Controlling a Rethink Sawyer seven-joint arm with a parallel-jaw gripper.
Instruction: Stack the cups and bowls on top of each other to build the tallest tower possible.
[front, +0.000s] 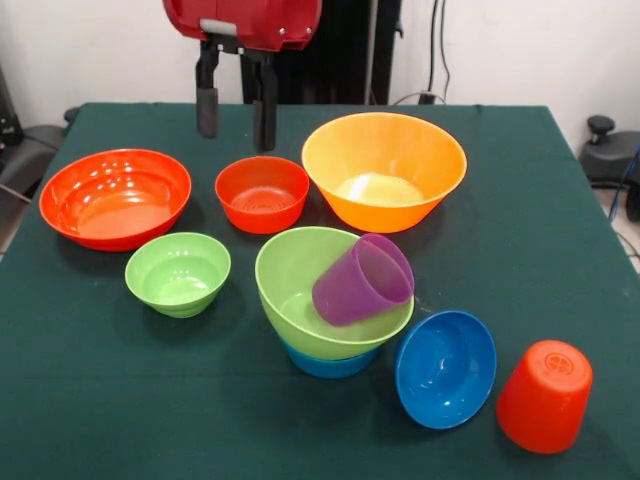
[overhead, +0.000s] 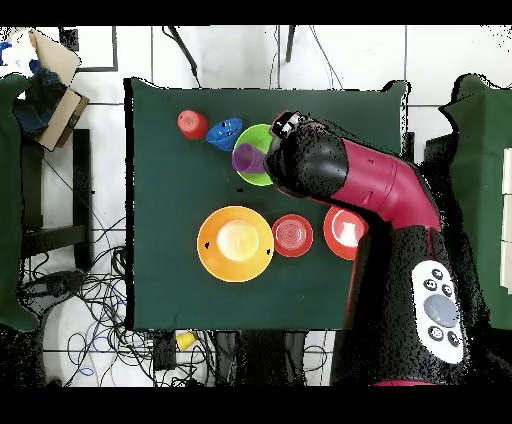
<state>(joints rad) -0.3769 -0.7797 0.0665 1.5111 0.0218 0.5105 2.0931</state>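
**A robot laboratory room**

The place looks like a robotics lab. A table (front: 90, 400) with dark green cloth stands on a pale tiled floor (overhead: 110, 150). Loose cables (overhead: 90, 340) lie on the floor beside it, and the red robot arm (overhead: 370, 185) reaches over the table.

Bright, even light from above; soft short shadows sit under the bowls on the green table (front: 120, 400). White glare spots gleam in the large yellow-orange bowl (front: 384, 170) and the large red bowl (front: 115, 197). Front view is sharp
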